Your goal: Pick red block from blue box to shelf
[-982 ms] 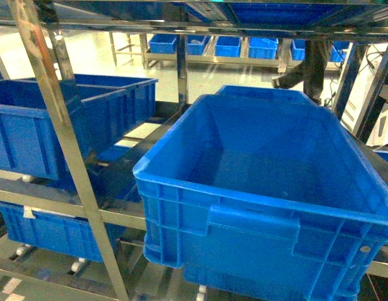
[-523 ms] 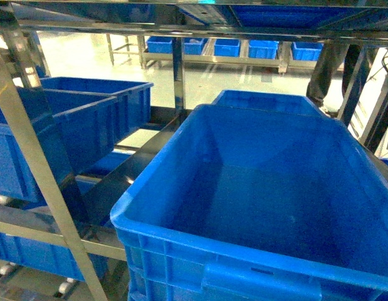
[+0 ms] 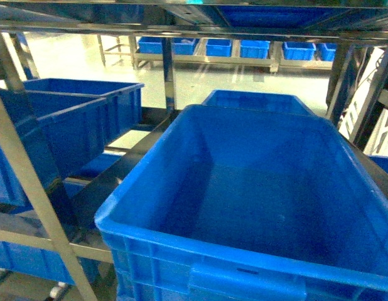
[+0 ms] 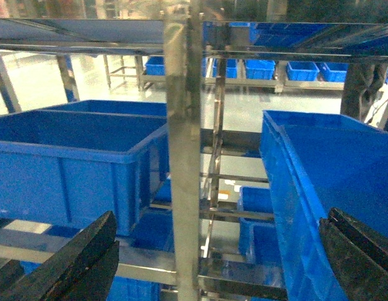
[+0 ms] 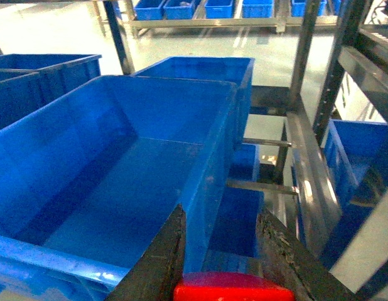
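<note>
Presently, largest to smallest:

Shelf (image 3: 31,188): a tiered rack of shiny steel posts and rails that fills every view. The rails look sloped so crates sit tipped toward the robot, likely for easy reach.

Near crate (image 3: 257,207): a big dark blue plastic crate with ribbed outer walls, a thick rim and a moulded handle at its front. It rests on the shelf rails right in front of the head camera, and its smooth floor shows nothing on it. It seems the likely drop spot.

Side crates (image 3: 75,119): the same dark blue ribbed kind, parked on the left bay and on lower tiers.

Left pincer (image 4: 213,251): two dark, rough-faced fingers at the bottom corners of its view, set far apart with nothing between them, held in front of a steel post.

Right pincer (image 5: 222,251): dark fingers drawn in narrow, gripping the red block. It hangs by the near crate's right wall, probably ready to carry over the rim.

Red block (image 5: 235,287): glossy red plastic, only its rounded top edge visible between the fingers.

Blue box: not in view.
</note>
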Controlling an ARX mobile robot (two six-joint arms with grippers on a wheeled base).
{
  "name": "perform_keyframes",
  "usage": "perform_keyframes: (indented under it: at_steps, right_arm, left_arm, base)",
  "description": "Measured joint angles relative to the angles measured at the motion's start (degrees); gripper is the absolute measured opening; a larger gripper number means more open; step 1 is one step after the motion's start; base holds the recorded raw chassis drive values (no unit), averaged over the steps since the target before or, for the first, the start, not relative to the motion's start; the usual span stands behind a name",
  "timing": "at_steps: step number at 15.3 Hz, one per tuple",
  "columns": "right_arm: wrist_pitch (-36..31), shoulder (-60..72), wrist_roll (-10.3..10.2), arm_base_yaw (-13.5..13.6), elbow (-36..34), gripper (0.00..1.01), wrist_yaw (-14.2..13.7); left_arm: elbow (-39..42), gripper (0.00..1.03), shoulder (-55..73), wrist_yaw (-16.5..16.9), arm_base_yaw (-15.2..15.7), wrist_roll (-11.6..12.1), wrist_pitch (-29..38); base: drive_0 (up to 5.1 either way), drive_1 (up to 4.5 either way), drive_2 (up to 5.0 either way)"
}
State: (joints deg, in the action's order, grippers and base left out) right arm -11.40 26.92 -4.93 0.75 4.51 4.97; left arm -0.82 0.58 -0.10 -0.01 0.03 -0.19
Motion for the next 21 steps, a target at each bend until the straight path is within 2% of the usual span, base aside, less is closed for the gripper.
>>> perform_keyframes:
  at_steps: [14, 17, 21]
  right_arm:
    - [0.0, 0.0, 0.0, 0.0, 0.0, 0.28, -0.2]
    - [0.0, 0.0, 0.0, 0.0, 0.0, 0.28, -0.2]
    - [-0.2, 0.2, 0.0, 0.0, 0.0, 0.28, -0.2]
  left_arm:
    - [0.0, 0.98, 0.0, 0.1, 0.0, 0.0, 0.0]
    - [0.0, 0.98, 0.0, 0.1, 0.0, 0.0, 0.0]
    - [0.0, 0.98, 0.0, 0.1, 0.0, 0.0, -0.1]
  base:
    - [0.0, 0.0, 0.0]
    - [0.1, 4.26, -4.1]
    - [0.0, 0.0, 0.0]
